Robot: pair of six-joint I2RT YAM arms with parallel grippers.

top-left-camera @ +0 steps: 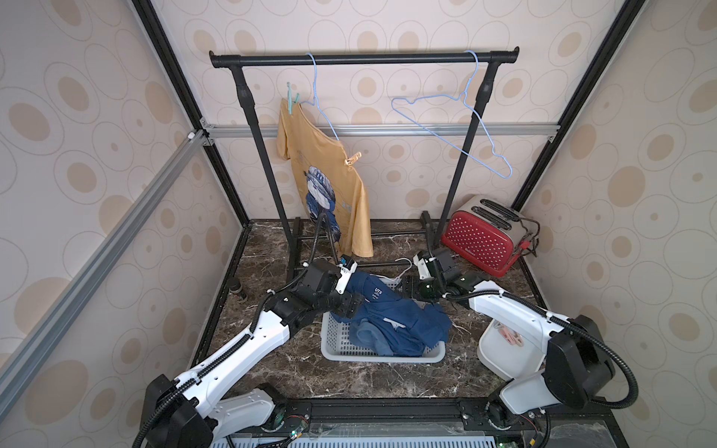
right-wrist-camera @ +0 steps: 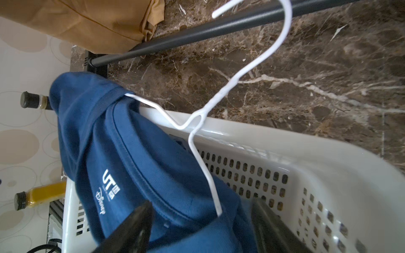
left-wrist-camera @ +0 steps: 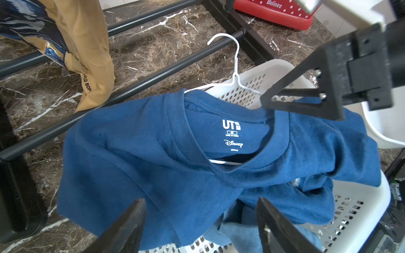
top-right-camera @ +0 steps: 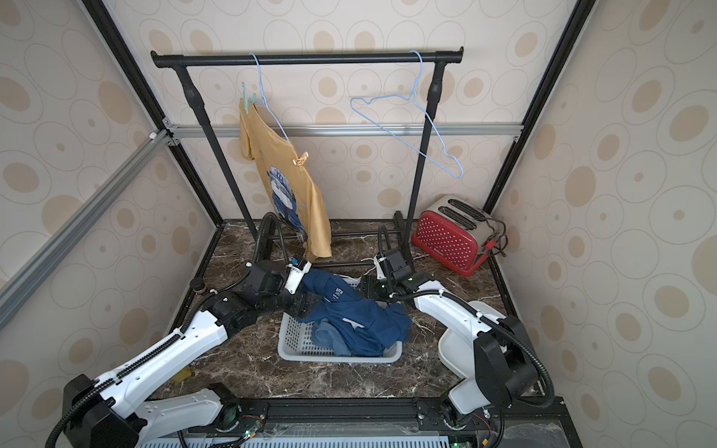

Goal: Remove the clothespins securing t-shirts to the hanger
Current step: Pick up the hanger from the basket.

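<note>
Clothespins (top-left-camera: 353, 158) were in neither grasp: left gripper (left-wrist-camera: 200, 203) and right gripper (right-wrist-camera: 202, 204) hung spread over the navy t-shirt (left-wrist-camera: 131, 153) on its white hanger (right-wrist-camera: 226, 88) across the basket (right-wrist-camera: 285, 140), where closing risked snagging cloth or wire, well apart from where they clipped the yellow t-shirt (top-left-camera: 326, 155) higher up.

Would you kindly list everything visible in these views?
rack: one, black, back of table
blue hangers: two, on rack; one bare
yellow shirt: one, mustard, on other blue hanger
clothespins: teal and tan on yellow shirt; several pink in bin
bin: one, white, under right arm
navy shirt: one, on white hanger, over basket
light shirt: one, paler blue, in basket
basket: one, white, table centre
toaster: one, red, back right
bottles: two, dark caps, table's left edge
left end effector, right end effector: black, open, over navy shirt
</note>
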